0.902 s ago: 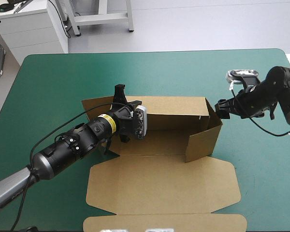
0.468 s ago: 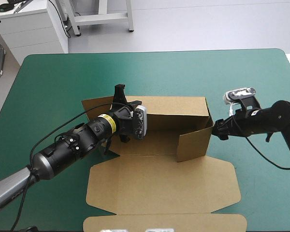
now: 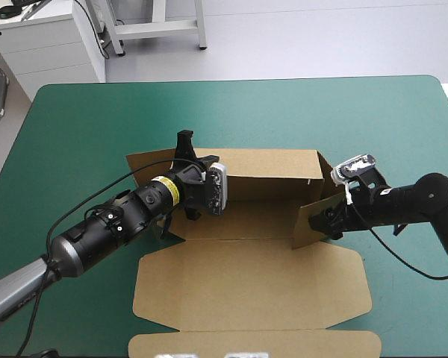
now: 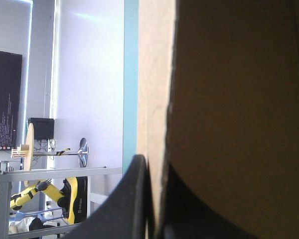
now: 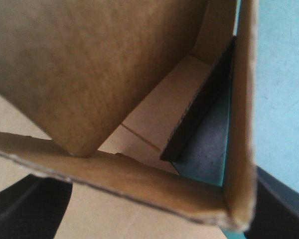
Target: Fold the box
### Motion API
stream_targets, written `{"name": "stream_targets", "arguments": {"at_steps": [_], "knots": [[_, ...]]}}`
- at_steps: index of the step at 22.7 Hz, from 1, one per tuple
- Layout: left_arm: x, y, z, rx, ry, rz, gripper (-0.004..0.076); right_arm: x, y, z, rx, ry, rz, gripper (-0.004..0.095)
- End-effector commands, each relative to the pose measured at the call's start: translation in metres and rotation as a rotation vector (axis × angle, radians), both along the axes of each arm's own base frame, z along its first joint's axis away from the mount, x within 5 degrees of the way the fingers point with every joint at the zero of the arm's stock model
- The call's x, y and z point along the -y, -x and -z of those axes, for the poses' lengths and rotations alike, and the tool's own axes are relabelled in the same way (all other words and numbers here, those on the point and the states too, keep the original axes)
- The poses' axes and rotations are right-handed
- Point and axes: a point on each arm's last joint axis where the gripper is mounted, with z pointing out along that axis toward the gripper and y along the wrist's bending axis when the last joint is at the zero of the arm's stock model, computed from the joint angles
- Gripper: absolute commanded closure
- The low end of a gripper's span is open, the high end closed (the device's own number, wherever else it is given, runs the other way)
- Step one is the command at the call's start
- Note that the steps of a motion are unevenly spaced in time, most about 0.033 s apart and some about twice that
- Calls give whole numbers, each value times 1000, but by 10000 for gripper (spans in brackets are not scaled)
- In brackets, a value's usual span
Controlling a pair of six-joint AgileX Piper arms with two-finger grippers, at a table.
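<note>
High view, left to right: black fingers (image 4: 134,199) of the left gripper (image 3: 184,149) pinch the raised back wall (image 3: 272,162) of the box (image 3: 246,280), a cut brown board sheet mid-way on the teal-green counter (image 3: 299,112); the right gripper (image 3: 331,221), fingers spread, straddles its upright right-end flap (image 3: 311,222).

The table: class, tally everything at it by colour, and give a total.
Brown: 1, the box
Black: 2, the left end effector and the right end effector
Teal-green: 1, the table cover
Total: 4
</note>
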Motion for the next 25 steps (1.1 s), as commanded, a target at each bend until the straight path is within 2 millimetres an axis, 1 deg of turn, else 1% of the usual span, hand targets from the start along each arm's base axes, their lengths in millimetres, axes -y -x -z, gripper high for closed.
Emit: {"name": "stream_targets", "arguments": {"at_steps": [1, 5, 7, 8, 10, 14, 16, 17, 18, 20, 21, 23, 25], "knots": [[1, 3, -7, -26, 52, -16, 731, -4, -4, -21, 137, -95, 14, 113], [1, 3, -7, -38, 65, -23, 731, -12, -12, -23, 200, -128, 24, 114], [1, 3, -7, -39, 67, -25, 731, -22, -16, -20, 216, -114, 9, 157], [1, 3, -7, -41, 68, -26, 731, -28, -18, -19, 237, -110, 7, 205], [0, 3, -6, -46, 65, -30, 731, -34, -19, -18, 249, -109, 0, 225], [-2, 3, -3, -76, 36, -51, 731, -36, -20, -20, 267, -111, 20, 226], [-3, 4, -2, -85, 26, -57, 731, -34, -23, -21, 289, -106, 55, 292], [-3, 4, -2, -83, 35, -56, 731, -34, -24, -21, 301, -104, 68, 392], [-2, 4, -3, -81, 40, -54, 731, -33, -25, -22, 306, -103, 73, 439], [-2, 3, -4, -81, 59, -54, 731, -33, -25, -21, 309, -92, 68, 652], [-1, 3, -4, -80, 64, -53, 731, -33, -24, -21, 302, -90, 60, 812], [-1, 3, -4, -74, 63, -50, 731, -34, -23, -20, 294, -91, 52, 923], [-1, 3, -4, -74, 63, -50, 731, -34, -23, -20, 295, -90, 51, 927]]}}
